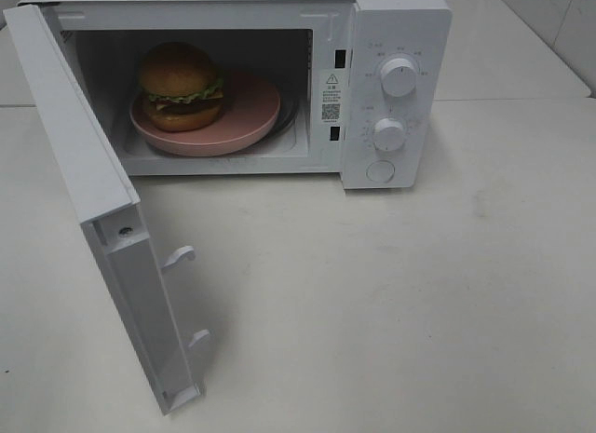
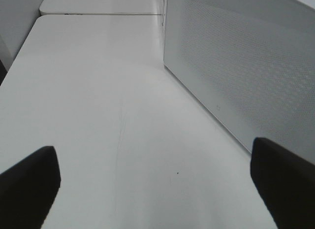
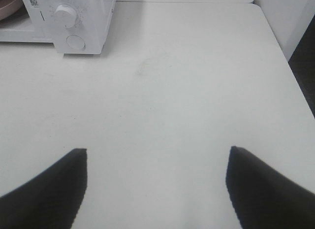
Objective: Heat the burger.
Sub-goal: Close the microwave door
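Note:
The burger sits on a pink plate inside the white microwave, toward the cavity's left. The microwave door is swung wide open toward the front left. Neither arm shows in the exterior high view. My left gripper is open with nothing between its dark fingertips, hovering over bare table beside the door's perforated outer face. My right gripper is also open and empty over the table, well to the right of and in front of the microwave's control panel. A sliver of the plate shows in the right wrist view.
The control panel carries two round knobs and a round button. The open door juts far out over the white table. A table seam runs behind the microwave, and the table's right edge drops off.

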Robot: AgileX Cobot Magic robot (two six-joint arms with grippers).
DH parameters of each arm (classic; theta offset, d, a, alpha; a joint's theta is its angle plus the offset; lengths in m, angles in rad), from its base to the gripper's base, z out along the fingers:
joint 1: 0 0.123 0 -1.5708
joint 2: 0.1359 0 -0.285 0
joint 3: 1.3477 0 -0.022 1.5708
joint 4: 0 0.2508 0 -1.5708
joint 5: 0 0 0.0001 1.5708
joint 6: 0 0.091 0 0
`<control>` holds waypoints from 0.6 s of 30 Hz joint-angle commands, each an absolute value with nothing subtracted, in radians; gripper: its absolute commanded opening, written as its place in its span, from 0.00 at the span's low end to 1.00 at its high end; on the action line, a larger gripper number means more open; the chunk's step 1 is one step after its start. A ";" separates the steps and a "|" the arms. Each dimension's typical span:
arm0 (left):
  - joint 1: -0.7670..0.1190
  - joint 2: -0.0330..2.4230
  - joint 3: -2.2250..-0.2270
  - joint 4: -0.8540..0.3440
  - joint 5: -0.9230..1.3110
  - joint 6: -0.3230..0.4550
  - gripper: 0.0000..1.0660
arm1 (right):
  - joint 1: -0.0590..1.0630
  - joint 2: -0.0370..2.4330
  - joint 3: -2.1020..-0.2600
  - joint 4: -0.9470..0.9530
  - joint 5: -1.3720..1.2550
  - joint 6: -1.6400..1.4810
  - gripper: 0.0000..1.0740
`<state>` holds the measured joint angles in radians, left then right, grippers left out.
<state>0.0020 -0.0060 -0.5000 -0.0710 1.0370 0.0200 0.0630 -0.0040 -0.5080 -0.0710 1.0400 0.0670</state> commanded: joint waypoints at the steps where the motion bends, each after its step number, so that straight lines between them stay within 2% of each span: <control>1: -0.001 -0.027 -0.496 -0.071 1.027 0.017 0.92 | 0.059 -0.031 -0.507 -0.074 1.033 0.050 0.71; 18: -0.001 -0.027 -0.496 -0.072 1.027 0.017 0.92 | 0.059 -0.031 -0.507 -0.074 1.033 0.051 0.71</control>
